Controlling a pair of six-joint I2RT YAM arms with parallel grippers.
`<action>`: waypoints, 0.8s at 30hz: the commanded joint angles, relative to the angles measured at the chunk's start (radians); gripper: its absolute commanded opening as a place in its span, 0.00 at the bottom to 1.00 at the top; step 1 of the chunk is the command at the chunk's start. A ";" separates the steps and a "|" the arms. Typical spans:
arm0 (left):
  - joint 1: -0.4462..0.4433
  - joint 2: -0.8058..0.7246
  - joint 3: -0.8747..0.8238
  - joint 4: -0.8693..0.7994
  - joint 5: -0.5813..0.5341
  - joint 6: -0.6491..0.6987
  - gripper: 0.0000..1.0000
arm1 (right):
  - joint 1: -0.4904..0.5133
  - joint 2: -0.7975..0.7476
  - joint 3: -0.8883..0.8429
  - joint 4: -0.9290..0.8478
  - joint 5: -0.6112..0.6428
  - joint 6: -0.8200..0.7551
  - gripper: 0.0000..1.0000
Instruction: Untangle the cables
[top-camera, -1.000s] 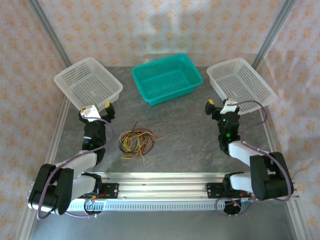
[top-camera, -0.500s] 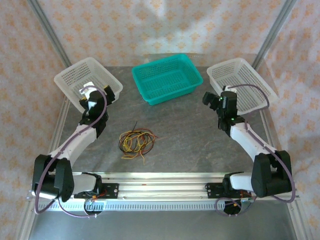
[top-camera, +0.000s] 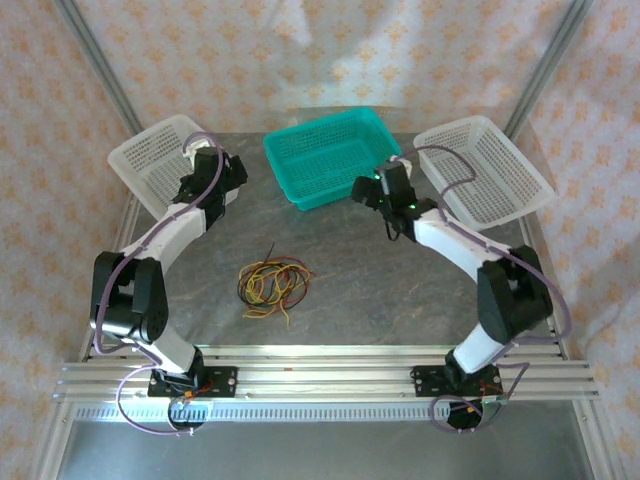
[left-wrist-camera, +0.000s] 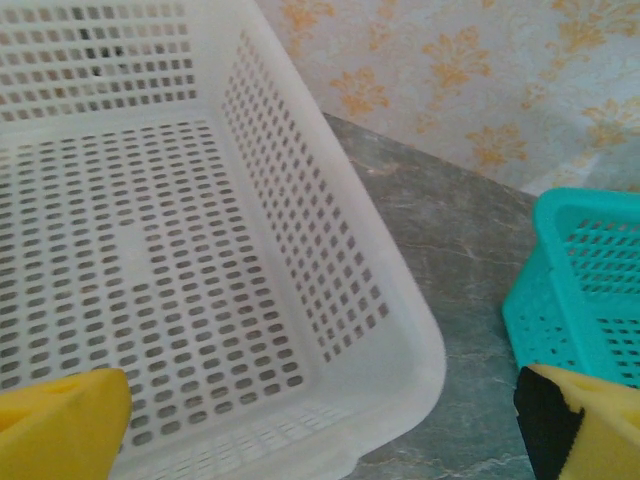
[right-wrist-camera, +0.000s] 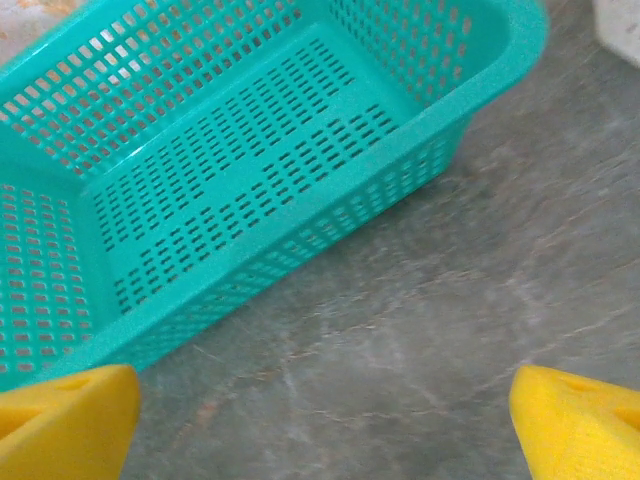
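The cables, a tangled bundle of red, yellow and black wires, lie on the grey table left of centre, with nothing touching them. My left gripper hangs far behind them at the near right corner of the left white basket. In the left wrist view that gripper is open, its yellow fingertips wide apart over the basket's corner. My right gripper hovers by the teal basket. It is open over bare table, holding nothing.
A second white basket stands at the back right. The teal basket is close in front of the right fingers. Metal frame posts rise at the back corners, and the aluminium rail runs along the near edge.
Both arms have unfolded and reached away from the near edge. The left gripper went up to the left white basket and the right gripper swung left to the teal basket. The cables have not moved.
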 joint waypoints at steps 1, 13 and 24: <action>0.023 0.009 0.050 -0.036 0.080 -0.050 1.00 | 0.027 0.106 0.109 -0.067 0.084 0.173 0.95; 0.076 -0.049 -0.012 -0.012 0.146 -0.081 1.00 | 0.044 0.405 0.461 -0.226 0.216 0.322 1.00; 0.077 -0.038 -0.004 -0.035 0.167 -0.054 1.00 | 0.041 0.537 0.624 -0.349 0.261 0.273 0.85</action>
